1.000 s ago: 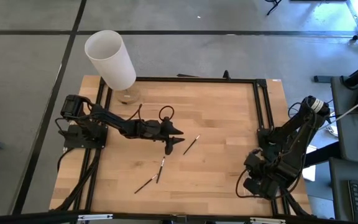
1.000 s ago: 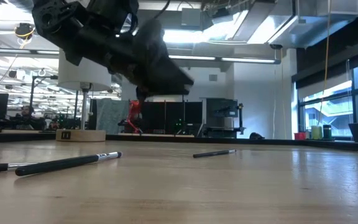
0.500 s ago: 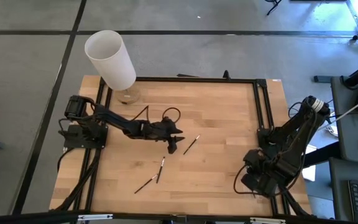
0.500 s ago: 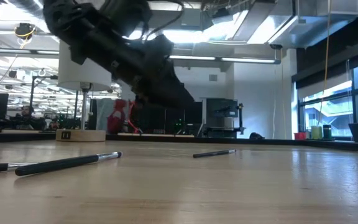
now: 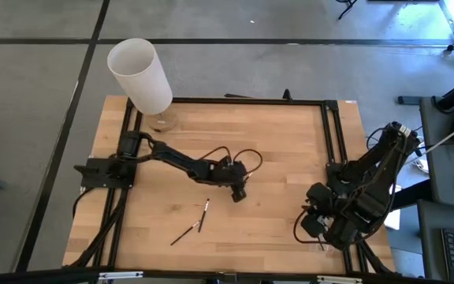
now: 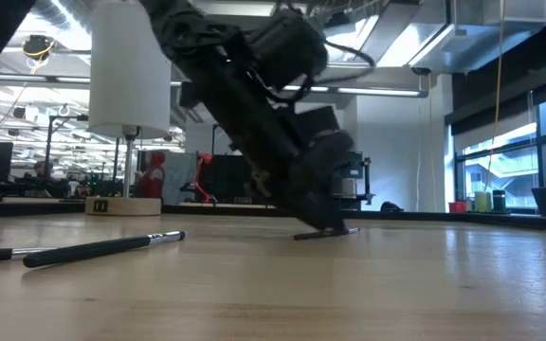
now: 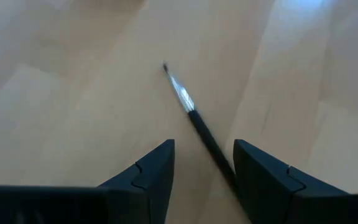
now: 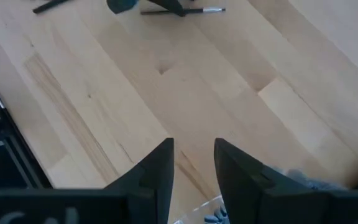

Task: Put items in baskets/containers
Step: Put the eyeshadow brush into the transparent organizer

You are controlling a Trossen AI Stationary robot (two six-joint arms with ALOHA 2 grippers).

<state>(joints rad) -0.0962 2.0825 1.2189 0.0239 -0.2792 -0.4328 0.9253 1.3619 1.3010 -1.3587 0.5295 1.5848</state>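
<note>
Straddling a makeup brush [image 7: 194,117] on the worktop [image 5: 290,142], left claw [image 7: 204,163] stood apart; brush lay off-centre, so closing might flick it aside. Right claw [image 8: 193,163] apart, idle.

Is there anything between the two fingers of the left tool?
Yes. In the left wrist view, one makeup brush lies on the wooden table and runs into the gap of the open left tool, close to one finger.

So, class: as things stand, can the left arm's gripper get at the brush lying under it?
Probably yes: the left gripper is open and low over the brush, whose handle runs between its fingers, with nothing in the way.
</note>
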